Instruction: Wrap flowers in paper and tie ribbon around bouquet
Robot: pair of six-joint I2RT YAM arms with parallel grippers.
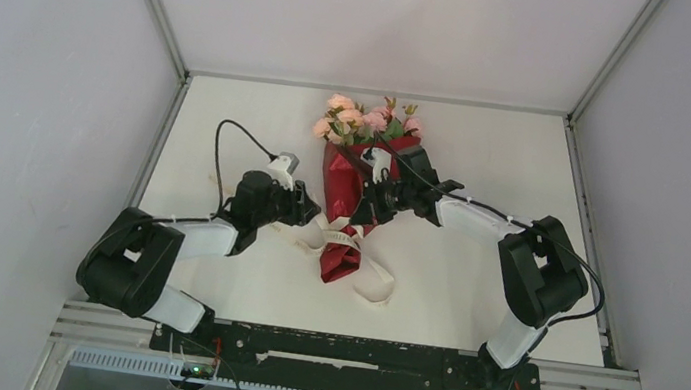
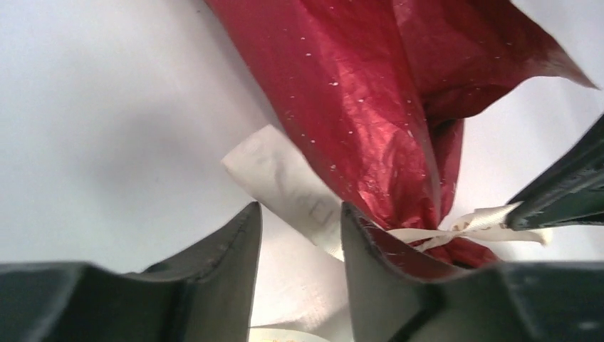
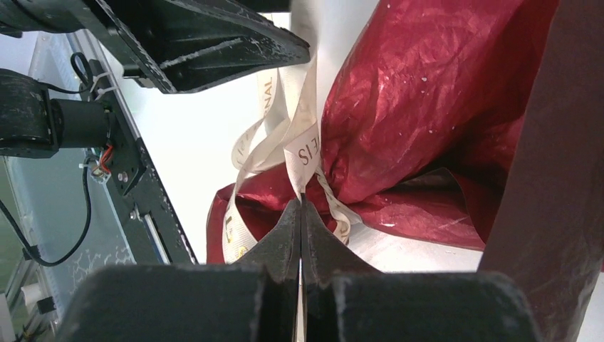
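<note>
Flat on the white surface (image 1: 472, 272), in the middle: the bouquet (image 1: 354, 191). At its far end, the pink flowers (image 1: 364, 119) with green leaves. Wrapped around the stems, the red paper (image 1: 341, 179), wide by the flowers and pinched thin toward the near side. Tied around the thin part, the cream ribbon (image 1: 341, 239), with loose loops lying on the surface beside the paper's near tip.

Just left of the thin part, low by the surface, the left hand (image 1: 307, 212). Fingers apart with a clear gap, squeezing nothing that shows. Through that gap in the left wrist view, a flat strip of ribbon on the surface, next to the paper.

Reaching in from the right, the right hand (image 1: 361, 213). Fingers pressed fully together, pinching the ribbon at their tips, right beside the red paper.
</note>
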